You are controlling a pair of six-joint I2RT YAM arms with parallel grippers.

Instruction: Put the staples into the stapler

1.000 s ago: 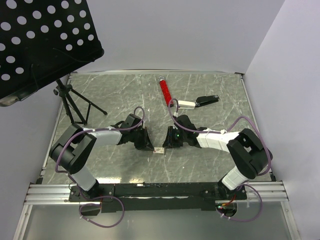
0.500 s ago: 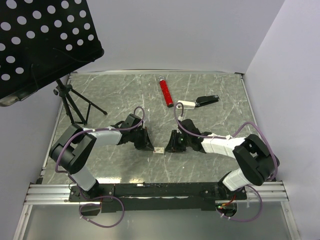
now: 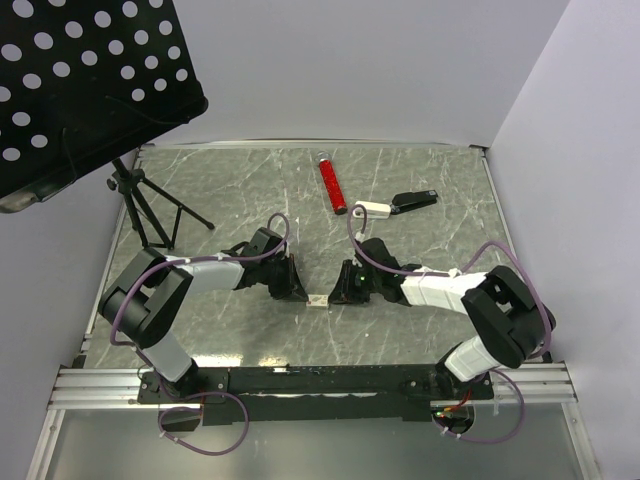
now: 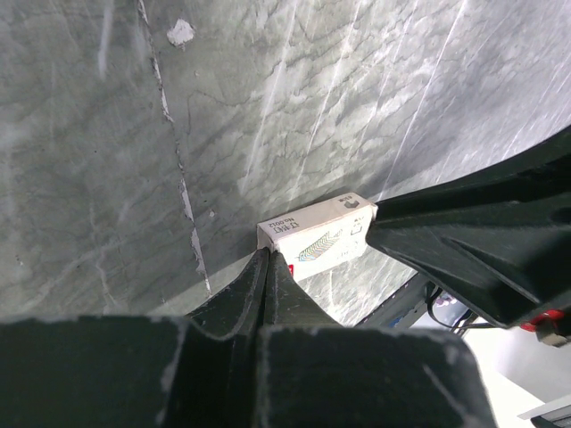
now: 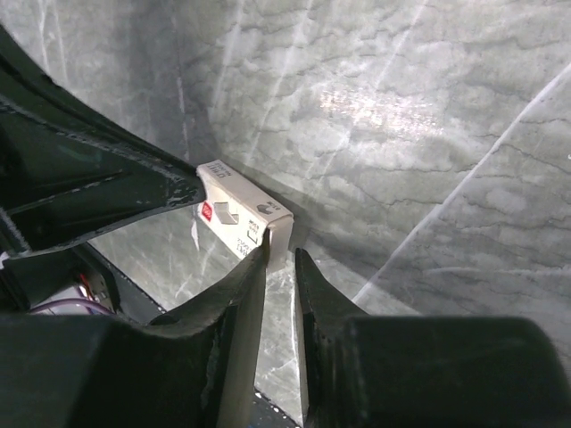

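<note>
Since a second ago the right arm's elbow has swung out toward the side wall, and the right gripper [image 5: 278, 257] has edged closer to the small beige box [image 5: 239, 212] lying between the two grippers; the box and the left arm sit as before. The left gripper [image 4: 268, 260] has its fingers [image 4: 243, 294] pressed together into one point, and that point touches one end of the box. The right fingers [image 5: 239, 290] stand a narrow slit apart with the box's other end right at their tips; I cannot tell whether they pinch it. The stapler [image 3: 414, 201] lies well apart at the far side of the table [image 3: 220, 190], just beside a red tube [image 3: 331, 184]. No staples can be made out.
</note>
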